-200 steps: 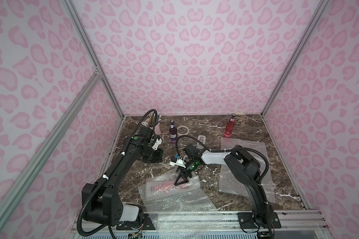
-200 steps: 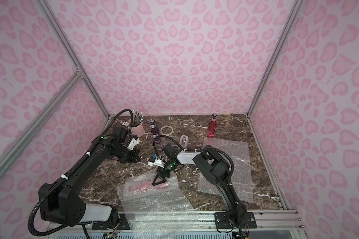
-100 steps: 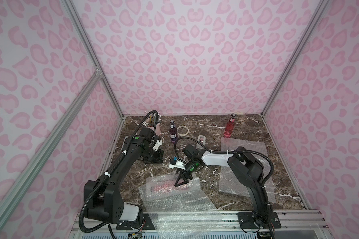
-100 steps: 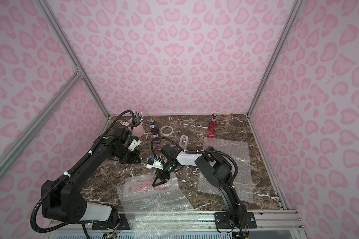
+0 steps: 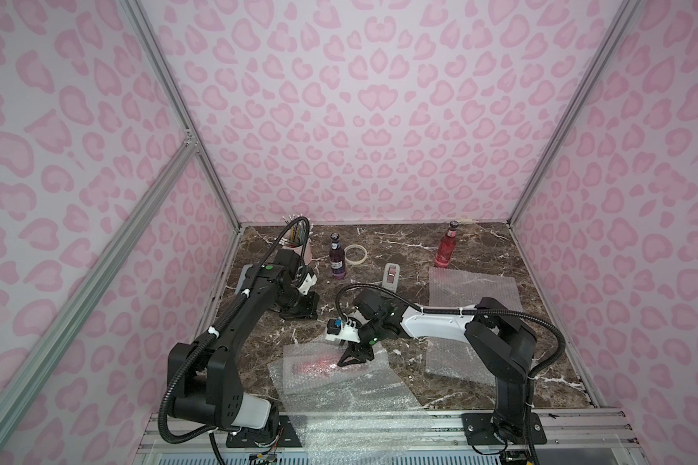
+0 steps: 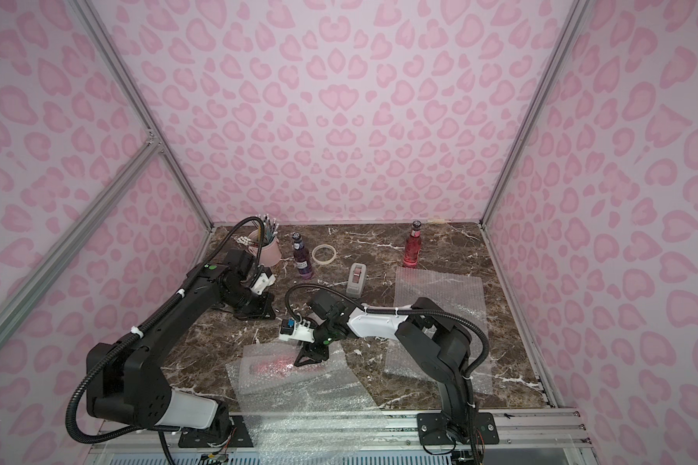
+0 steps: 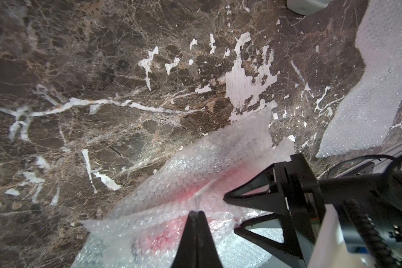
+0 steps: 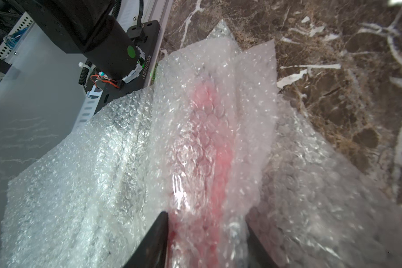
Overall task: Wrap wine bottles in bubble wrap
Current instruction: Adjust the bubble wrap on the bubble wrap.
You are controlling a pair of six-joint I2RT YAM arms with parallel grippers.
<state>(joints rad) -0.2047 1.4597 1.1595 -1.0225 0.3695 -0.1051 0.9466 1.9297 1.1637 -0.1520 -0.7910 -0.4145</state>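
Observation:
A pink-red bottle lies rolled in bubble wrap (image 5: pixel 317 364) (image 6: pixel 273 364) at the front middle, on a larger loose sheet (image 5: pixel 351 398). My right gripper (image 5: pixel 342 363) (image 8: pixel 207 232) points down at its right end. Its jaws press the wrap on either side of the bottle (image 8: pixel 207 143). My left gripper (image 5: pixel 305 312) (image 7: pixel 196 212) is shut, low over the marble behind and left of the roll, apart from it. Two bare bottles stand upright at the back: a purple one (image 5: pixel 337 261) and a pink-red one (image 5: pixel 445 251).
One flat bubble wrap sheet lies at the right, partly under my right arm. A tape ring (image 5: pixel 356 254), a tape dispenser (image 5: pixel 391 275) and a pink pencil cup (image 5: pixel 299 241) stand at the back. The loose sheet overhangs the front rail.
My right gripper's jaws have narrowed round the end of the wrapped bottle, and the gripper has shifted slightly left. The left arm has not moved.

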